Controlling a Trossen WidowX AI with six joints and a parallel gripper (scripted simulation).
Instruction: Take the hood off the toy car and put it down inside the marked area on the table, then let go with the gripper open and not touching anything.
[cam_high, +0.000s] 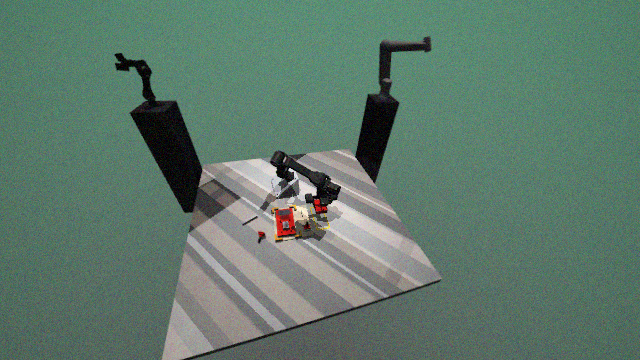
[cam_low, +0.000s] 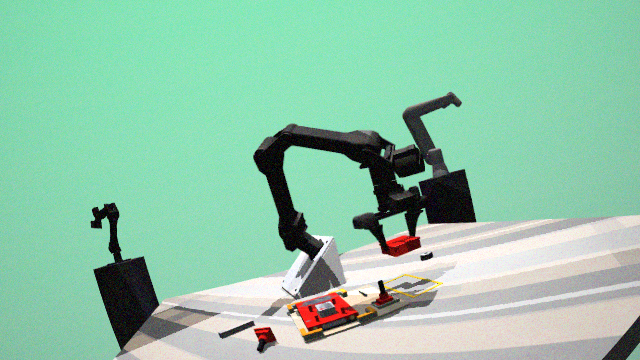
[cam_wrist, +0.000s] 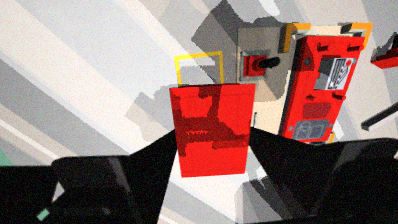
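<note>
The red hood is held in the air between the two fingers of my gripper, which is shut on it. The marked area is a yellow outline on the table. The hood hangs well above the table and hides the near part of the outline in the wrist view. The red toy car lies on a cream board beside the marked area, apart from the hood.
A red piece with a black knob stands on the board between car and outline. A similar red piece and a dark bar lie beyond the car. A small black block lies behind the outline.
</note>
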